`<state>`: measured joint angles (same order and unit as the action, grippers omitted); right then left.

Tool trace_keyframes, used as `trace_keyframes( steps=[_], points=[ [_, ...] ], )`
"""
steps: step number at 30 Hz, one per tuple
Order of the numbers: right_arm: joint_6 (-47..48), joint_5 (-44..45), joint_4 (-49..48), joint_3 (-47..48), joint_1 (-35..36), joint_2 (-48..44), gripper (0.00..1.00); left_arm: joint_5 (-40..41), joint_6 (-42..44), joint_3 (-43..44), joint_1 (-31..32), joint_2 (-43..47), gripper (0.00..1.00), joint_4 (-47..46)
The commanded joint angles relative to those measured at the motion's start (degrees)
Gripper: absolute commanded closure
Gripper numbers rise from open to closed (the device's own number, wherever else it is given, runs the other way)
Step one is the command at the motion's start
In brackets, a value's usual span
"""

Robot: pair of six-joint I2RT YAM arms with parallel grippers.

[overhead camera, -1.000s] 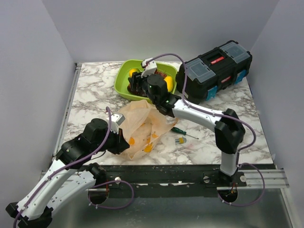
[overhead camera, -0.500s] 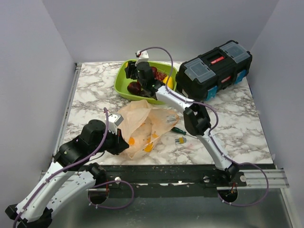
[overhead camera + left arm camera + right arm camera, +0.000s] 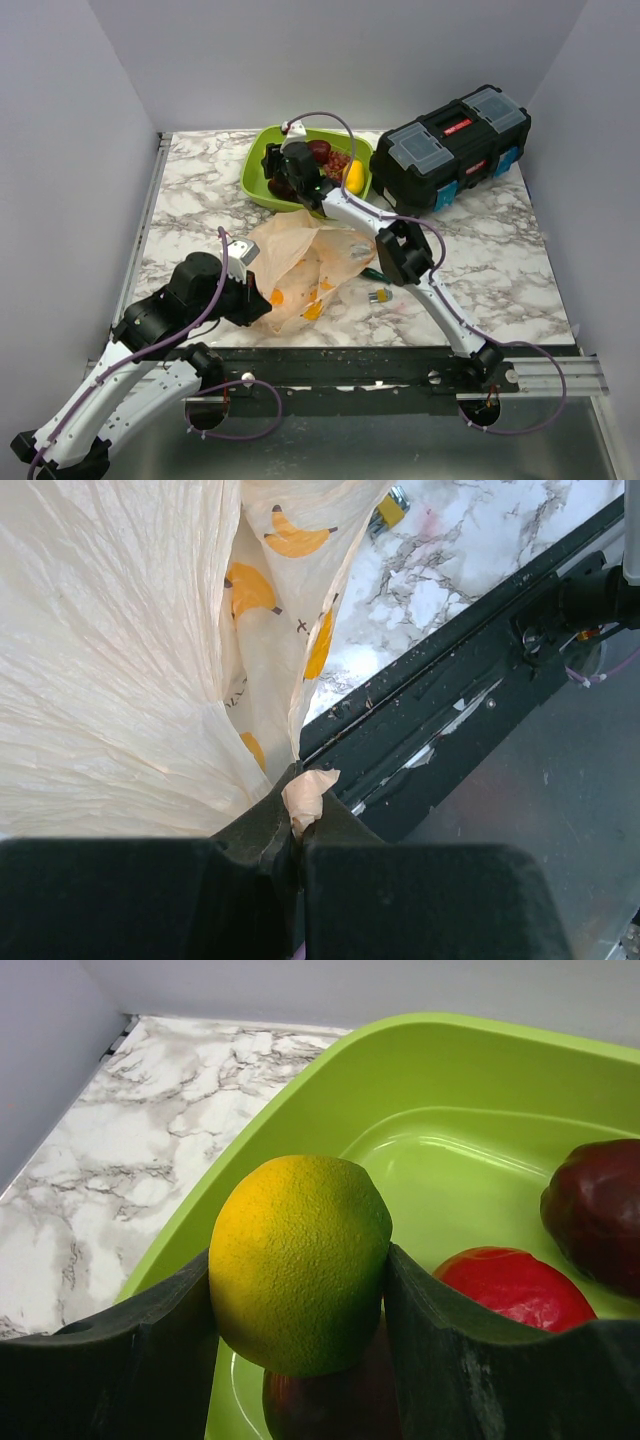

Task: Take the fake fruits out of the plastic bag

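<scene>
My right gripper (image 3: 300, 1280) is shut on a yellow-green fake fruit (image 3: 300, 1260) and holds it over the left part of the lime-green tray (image 3: 300, 1110). Under and beside it lie a red fruit (image 3: 510, 1285), a dark purple fruit (image 3: 595, 1210) and another dark one (image 3: 330, 1400). From above, the right gripper (image 3: 283, 172) reaches into the tray (image 3: 255, 185), where a yellow fruit (image 3: 353, 177) and a reddish grape bunch (image 3: 338, 160) also lie. The pale-orange plastic bag (image 3: 305, 262) sits crumpled near the front. My left gripper (image 3: 298, 815) is shut on an edge of the bag (image 3: 120, 660).
A black toolbox (image 3: 455, 145) stands at the back right beside the tray. A small green-handled screwdriver (image 3: 378, 273) and a yellow bit (image 3: 380, 296) lie right of the bag. The table's front rail (image 3: 450, 690) runs just in front of the left gripper.
The right arm has stretched out further and its gripper has moved left over the tray with the fruit in it. The left gripper has kept its hold on the bag.
</scene>
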<state>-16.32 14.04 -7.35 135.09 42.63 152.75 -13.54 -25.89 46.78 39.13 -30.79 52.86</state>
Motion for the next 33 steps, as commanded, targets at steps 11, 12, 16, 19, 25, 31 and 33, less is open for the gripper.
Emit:
trace_keyframes(
  steps=[11,12,16,19,25,31,33],
  points=[
    [4.22,-0.39,2.91,-1.52,-0.27,-0.56,0.26,0.71,0.23,-0.2,0.34,0.39,1.0,0.31],
    [4.41,-0.33,2.96,-2.14,-0.28,-1.15,0.26,0.73,0.23,-0.18,0.36,0.24,1.0,0.31],
    [4.55,0.1,2.99,-5.85,-0.27,-4.49,0.26,0.77,0.23,-0.2,0.38,-0.45,1.0,0.41],
    [4.21,1.45,2.74,-9.4,-0.32,-7.03,0.26,0.8,0.18,-0.2,0.35,-0.91,1.0,0.53],
    [3.66,2.52,2.31,-18.42,-0.33,-13.91,0.29,1.19,0.05,-0.16,0.41,-1.16,1.0,0.57],
    [2.94,4.46,1.4,-26.52,-0.19,-21.71,0.3,1.08,0.05,-0.11,0.33,-1.9,1.0,0.66],
    [2.03,4.81,1.33,-29.96,-0.18,-25.3,0.3,1.16,-0.01,-0.11,0.35,-1.97,1.0,0.67]
  ],
)
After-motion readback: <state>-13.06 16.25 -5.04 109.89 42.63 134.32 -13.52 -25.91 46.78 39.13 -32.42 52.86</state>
